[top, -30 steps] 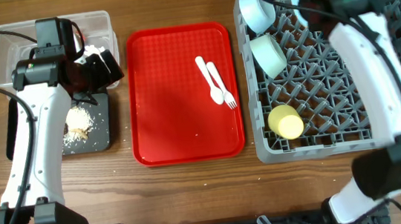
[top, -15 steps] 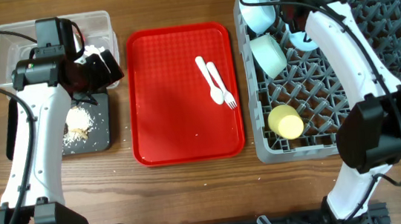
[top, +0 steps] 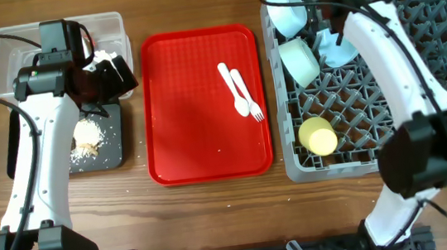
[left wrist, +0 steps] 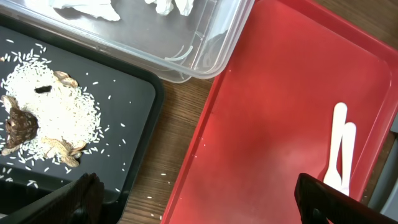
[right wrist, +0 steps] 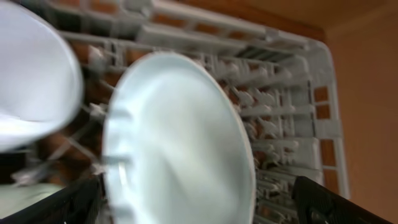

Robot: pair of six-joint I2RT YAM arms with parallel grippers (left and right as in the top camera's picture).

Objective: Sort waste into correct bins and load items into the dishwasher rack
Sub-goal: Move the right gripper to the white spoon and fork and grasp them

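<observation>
The table (top: 217, 217) is brown wood with a plain grain. Past the rack's far wall, the right wrist view shows more of the same wood and a flat tan surface at the frame's right edge.

The grey dishwasher rack (top: 441, 60) fills the right side. The light blue plate (right wrist: 180, 137) is in its upper part, just beside the pale green bowl (top: 300, 60) and below the light blue bowl (top: 286, 12). The yellow cup (top: 319, 136) sits well apart near the rack's front left corner.

The plate is smooth, glossy and unmarked, with a thin raised rim. It stands on edge among the pegs and leans to one side. Its face is turned toward the wrist camera, and its long axis runs top to bottom in that view. The picture is blurred, so which pegs hold it is unclear.

The right gripper (right wrist: 196, 199) hangs over the plate. Its fingers are spread wide at the frame's lower corners and seem to clamp nothing.

The left gripper (left wrist: 199, 202) is also spread, holding nothing, above the edge of the red tray (top: 196, 103). There the white spoon (top: 230, 84) and fork (top: 247, 97) lie side by side. The black tray (top: 114, 149) holds rice and brown scraps (left wrist: 53, 118), and the clear tub (top: 11, 43) holds white tissue (left wrist: 174, 5).
</observation>
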